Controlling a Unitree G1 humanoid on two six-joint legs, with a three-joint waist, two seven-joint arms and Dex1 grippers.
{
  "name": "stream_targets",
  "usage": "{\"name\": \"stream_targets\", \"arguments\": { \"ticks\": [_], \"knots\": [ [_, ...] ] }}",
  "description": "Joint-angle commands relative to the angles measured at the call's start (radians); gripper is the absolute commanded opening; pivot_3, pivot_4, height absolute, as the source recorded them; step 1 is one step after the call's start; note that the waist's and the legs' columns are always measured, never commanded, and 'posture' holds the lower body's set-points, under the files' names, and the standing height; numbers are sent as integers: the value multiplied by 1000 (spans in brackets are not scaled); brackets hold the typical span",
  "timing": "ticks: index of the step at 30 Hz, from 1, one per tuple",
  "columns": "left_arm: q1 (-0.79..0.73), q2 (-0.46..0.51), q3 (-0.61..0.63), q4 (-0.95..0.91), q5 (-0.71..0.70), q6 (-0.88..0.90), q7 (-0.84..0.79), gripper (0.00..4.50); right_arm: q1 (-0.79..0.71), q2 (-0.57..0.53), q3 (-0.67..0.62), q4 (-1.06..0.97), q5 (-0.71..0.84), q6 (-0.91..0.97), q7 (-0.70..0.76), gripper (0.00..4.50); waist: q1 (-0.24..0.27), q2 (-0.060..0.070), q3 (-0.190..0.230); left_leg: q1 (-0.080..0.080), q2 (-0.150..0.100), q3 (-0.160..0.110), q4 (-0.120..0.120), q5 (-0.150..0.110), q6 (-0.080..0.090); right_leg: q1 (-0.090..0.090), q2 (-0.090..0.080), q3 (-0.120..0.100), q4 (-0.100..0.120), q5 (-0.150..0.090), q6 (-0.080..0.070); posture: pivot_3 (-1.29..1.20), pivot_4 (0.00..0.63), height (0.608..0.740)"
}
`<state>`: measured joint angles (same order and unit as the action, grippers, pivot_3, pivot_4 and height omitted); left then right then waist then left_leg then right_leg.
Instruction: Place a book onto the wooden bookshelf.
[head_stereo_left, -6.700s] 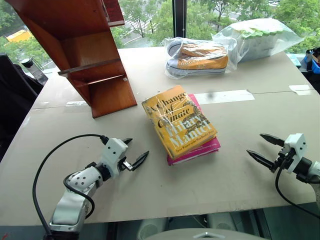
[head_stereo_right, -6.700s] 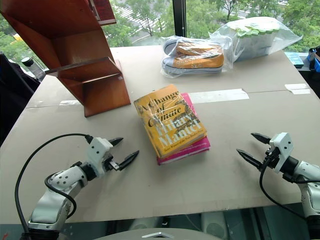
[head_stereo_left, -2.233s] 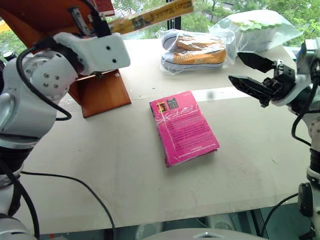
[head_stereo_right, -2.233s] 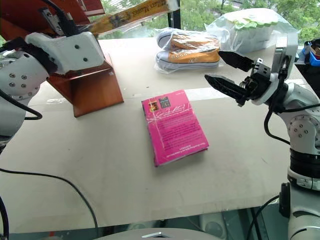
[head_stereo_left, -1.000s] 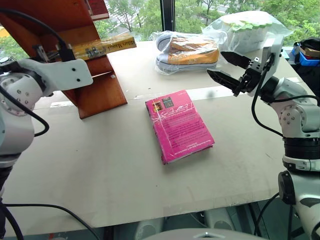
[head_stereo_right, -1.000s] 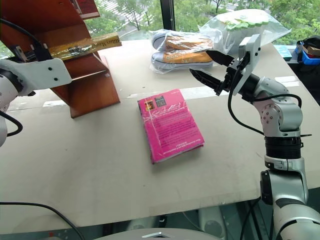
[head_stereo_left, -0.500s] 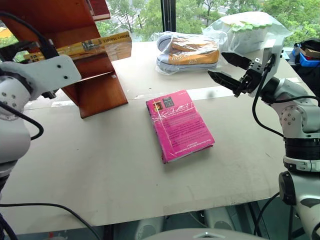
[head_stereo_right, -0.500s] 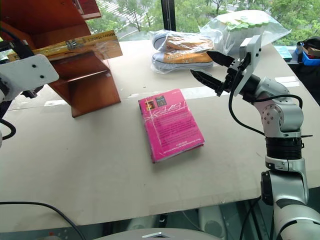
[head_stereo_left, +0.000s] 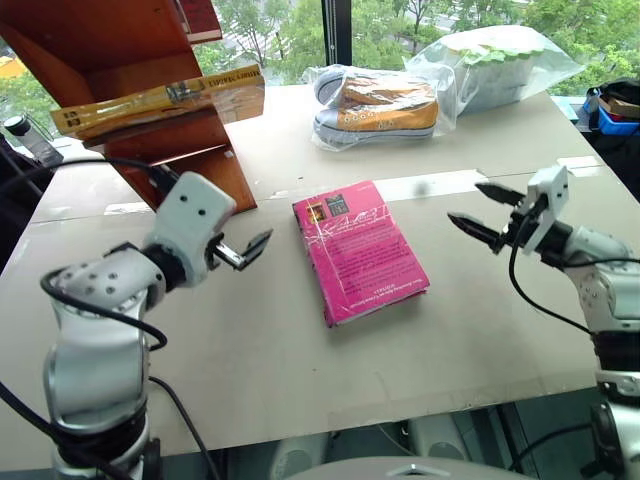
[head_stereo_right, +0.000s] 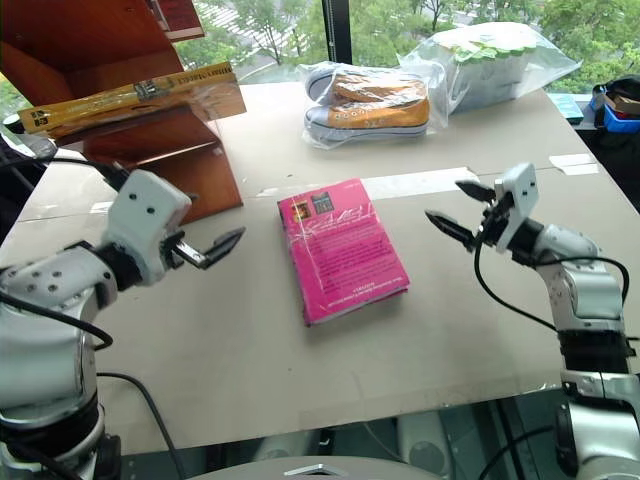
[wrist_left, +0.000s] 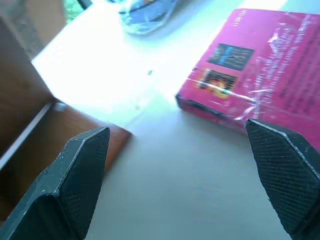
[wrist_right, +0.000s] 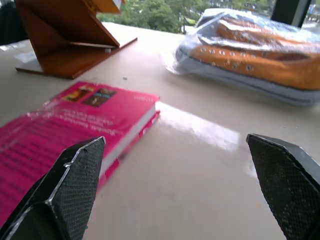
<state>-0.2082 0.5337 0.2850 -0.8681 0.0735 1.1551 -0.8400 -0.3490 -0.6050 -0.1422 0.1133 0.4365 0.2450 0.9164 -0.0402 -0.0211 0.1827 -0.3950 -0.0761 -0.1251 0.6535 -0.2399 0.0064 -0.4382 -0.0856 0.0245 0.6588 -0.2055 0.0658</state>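
The book lies flat on a shelf of the wooden bookshelf, left gripper and right gripper both wide and empty above the table; placement looks complete, only parking the arms remains.

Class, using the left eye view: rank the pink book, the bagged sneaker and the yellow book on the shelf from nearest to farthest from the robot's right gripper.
From the right gripper:
1. Pink book: flat on the table, toward the robot's left of the gripper.
2. Bagged sneaker: farther back on the table, near the window.
3. Yellow book: lying on the wooden shelf at the far left.
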Motion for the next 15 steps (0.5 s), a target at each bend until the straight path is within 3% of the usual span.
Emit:
{"name": "stream_targets", "arguments": {
  "ticks": [1,4,6,9,15],
  "knots": [
    [165,-105,38,-11,-77,-128,42,4453,108,-36,-75,22,-33,-120,18,4500,0,1,-1,2,0,1,0,-1,2,1,0,1,0,0,0,0,150,740],
    [310,-116,-4,63,-82,-285,71,4453,199,-32,-103,53,-47,-187,16,4500,1,1,0,12,2,4,-2,-2,2,11,1,3,-2,-1,0,0,150,740],
    [329,-200,38,113,-160,-314,96,4453,248,-23,-123,82,-48,-240,26,4500,6,3,-1,16,4,4,-3,-2,2,16,2,3,-4,-2,1,0,150,740],
    [403,-189,18,181,-170,-473,92,4453,297,-21,-146,107,-45,-279,24,4500,7,2,-1,25,11,7,-2,-2,3,30,4,-2,-11,-5,1,0,150,740],
    [476,-153,-50,271,-165,-635,116,4453,330,-19,-183,122,-24,-279,11,4500,7,2,-1,28,12,8,-3,-2,3,32,4,1,-12,-5,1,0,150,740]
  ]
}}
